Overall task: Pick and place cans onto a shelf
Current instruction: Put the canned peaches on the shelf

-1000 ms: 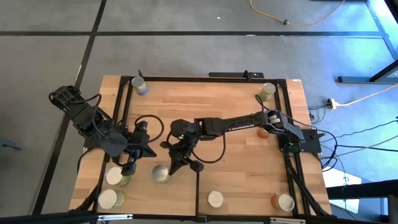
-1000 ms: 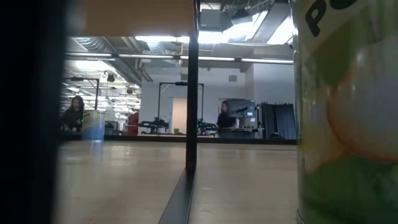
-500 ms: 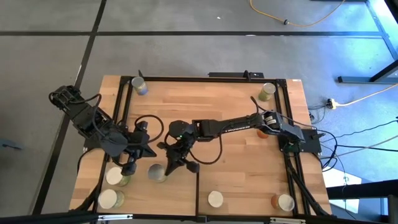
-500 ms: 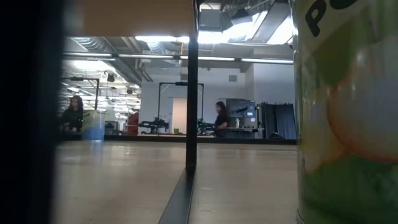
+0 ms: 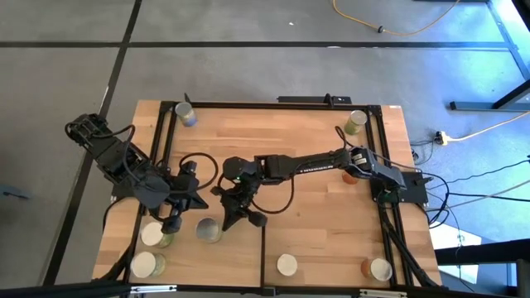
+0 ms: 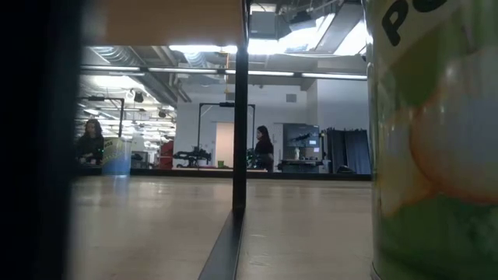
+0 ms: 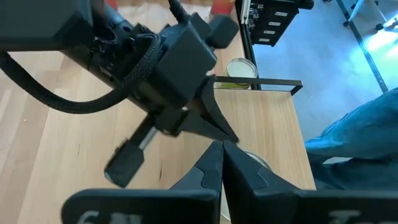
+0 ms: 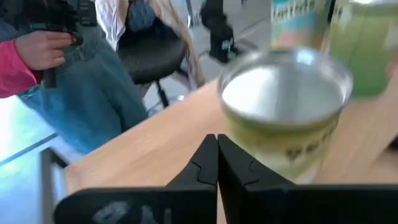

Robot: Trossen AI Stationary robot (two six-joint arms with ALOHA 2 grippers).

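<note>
Several cans stand upright on the butcher-block table (image 5: 315, 141). A green can with a silvery top (image 5: 209, 229) (image 8: 283, 93) stands on its base at the near left. My right gripper (image 5: 230, 218) (image 8: 215, 142) is shut, its tips right at this can's side. My left gripper (image 5: 195, 207) (image 7: 221, 149) is shut and empty just left of the right gripper, the same can's top (image 7: 256, 162) just past its tips. The shelf's pale panel (image 6: 171, 22) and dark divider (image 6: 240, 109) show in the low view. My right gripper's shut fingertips (image 8: 209, 149) stand at the lower side wall of the green can (image 8: 280, 155). They come nearly level, slanting from the table's far right. I cannot tell whether they touch it. The can stands upright on the raised shelf.
Two cans (image 5: 153, 234) (image 5: 145, 265) stand at the near left corner and two more (image 5: 286, 265) (image 5: 377, 269) along the near edge. Others stand far left (image 5: 186, 114), far right (image 5: 356, 122) and by the right arm (image 5: 348, 175). A person in jeans (image 8: 99, 81) is beside the table.
My right gripper has gone a little toward the table's left edge, fingers shut. The green can in front of it has slid upright along the raised shelf toward the left edge and then stopped. My left arm has kept still.
</note>
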